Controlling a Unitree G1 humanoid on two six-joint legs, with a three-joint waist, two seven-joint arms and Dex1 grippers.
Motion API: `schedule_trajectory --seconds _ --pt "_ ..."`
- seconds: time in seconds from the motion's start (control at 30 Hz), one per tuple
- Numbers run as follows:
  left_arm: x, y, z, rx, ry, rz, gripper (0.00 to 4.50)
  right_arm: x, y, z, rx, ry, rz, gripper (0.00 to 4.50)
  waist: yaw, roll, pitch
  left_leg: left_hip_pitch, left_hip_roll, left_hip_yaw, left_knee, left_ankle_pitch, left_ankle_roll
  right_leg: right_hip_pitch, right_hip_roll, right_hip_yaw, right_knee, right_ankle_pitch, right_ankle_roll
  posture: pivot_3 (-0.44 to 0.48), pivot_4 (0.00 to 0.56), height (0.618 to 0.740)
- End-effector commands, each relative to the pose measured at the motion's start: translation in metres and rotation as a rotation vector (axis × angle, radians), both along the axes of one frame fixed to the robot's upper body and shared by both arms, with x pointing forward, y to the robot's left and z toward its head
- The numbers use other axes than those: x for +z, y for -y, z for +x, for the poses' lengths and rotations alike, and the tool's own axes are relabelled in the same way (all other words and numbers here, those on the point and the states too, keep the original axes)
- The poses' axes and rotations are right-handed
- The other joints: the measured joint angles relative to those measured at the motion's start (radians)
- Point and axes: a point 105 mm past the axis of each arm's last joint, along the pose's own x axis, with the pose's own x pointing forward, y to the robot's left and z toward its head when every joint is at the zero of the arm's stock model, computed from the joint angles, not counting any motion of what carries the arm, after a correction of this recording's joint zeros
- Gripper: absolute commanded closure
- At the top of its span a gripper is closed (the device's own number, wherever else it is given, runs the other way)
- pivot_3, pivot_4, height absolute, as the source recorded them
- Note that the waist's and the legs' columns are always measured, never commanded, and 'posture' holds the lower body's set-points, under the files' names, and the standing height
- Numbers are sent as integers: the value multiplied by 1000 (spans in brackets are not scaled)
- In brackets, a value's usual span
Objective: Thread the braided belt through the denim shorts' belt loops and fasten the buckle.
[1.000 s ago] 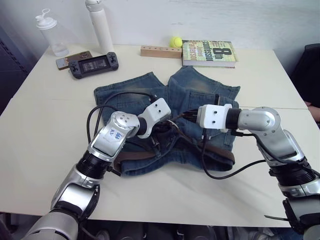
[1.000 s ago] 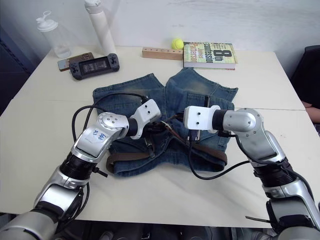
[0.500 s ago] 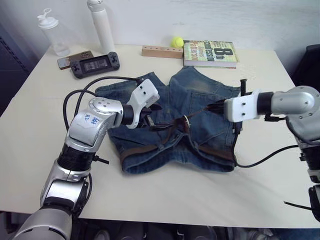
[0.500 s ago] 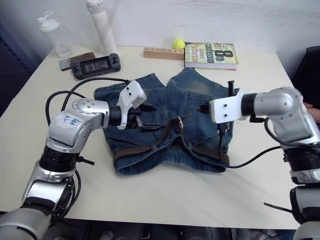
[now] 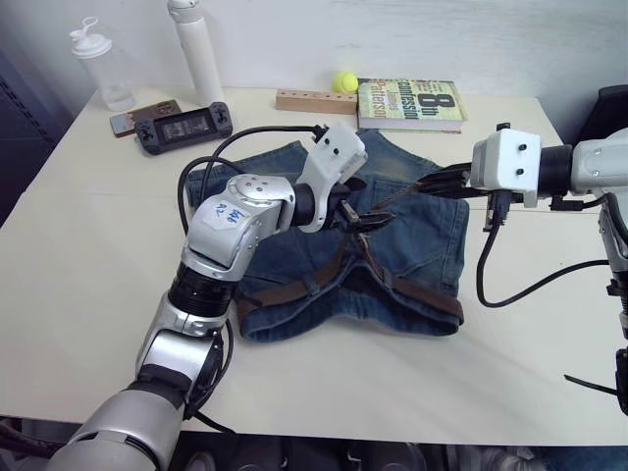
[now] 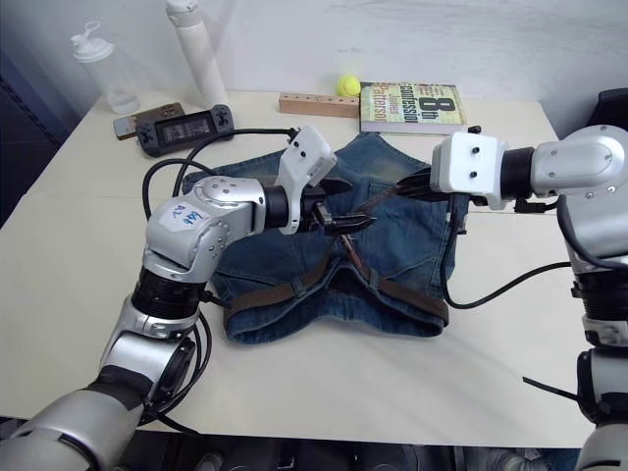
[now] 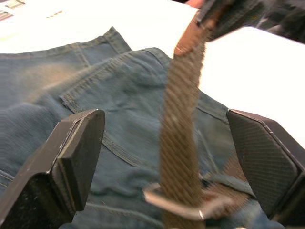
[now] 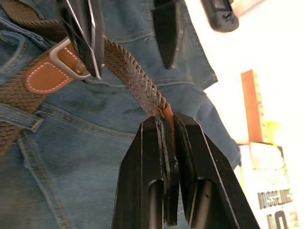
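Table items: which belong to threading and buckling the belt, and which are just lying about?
Job: belt, shorts, buckle, belt loops, right gripper clamped on the belt's tip, left gripper open around the strap.

Lying about: book, tennis ball, wooden block, game console, phone, two bottles.

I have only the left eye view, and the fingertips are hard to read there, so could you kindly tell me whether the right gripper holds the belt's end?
Observer: Yes. In its wrist view the right gripper is shut on the tan leather tip of the brown braided belt.
Operator: And the left gripper?
Observer: The left gripper is open, with a finger on either side of the belt.
Operator: Is the buckle threaded?
Observer: The belt appears to pass through the silver rectangular metal buckle.
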Motion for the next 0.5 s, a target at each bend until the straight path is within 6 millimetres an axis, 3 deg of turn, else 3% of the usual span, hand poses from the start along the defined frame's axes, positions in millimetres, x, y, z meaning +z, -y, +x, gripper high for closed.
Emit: schedule_trajectory --seconds 0.03,0.17,0.33,0.47,0.5 --pt "5 10 -3 -15 52 25 582 14 -3 -6 9 50 36 4500 1 0 0 0 0 0 0 0 0 0 0 0 0 0 0 0 150 738" --pt "3 18 -7 -30 24 16 2123 12 -2 -8 1 39 44 4500 3 0 0 0 0 0 0 0 0 0 0 0 0 0 0 0 150 738" --pt "-1 24 -10 -57 4 34 4442 13 -2 -7 -16 45 65 4500 0 0 0 0 0 0 0 0 0 0 0 0 0 0 0 0 150 738" --pt "6 23 -12 -68 -36 -16 4442 11 -4 -5 -37 53 93 4500 0 0 0 0 0 0 0 0 0 0 0 0 0 0 0 0 150 738" --pt "7 20 -10 -57 -60 -39 4500 9 -4 -5 -46 33 109 3673 1 0 0 0 0 0 0 0 0 0 0 0 0 0 0 0 150 738"
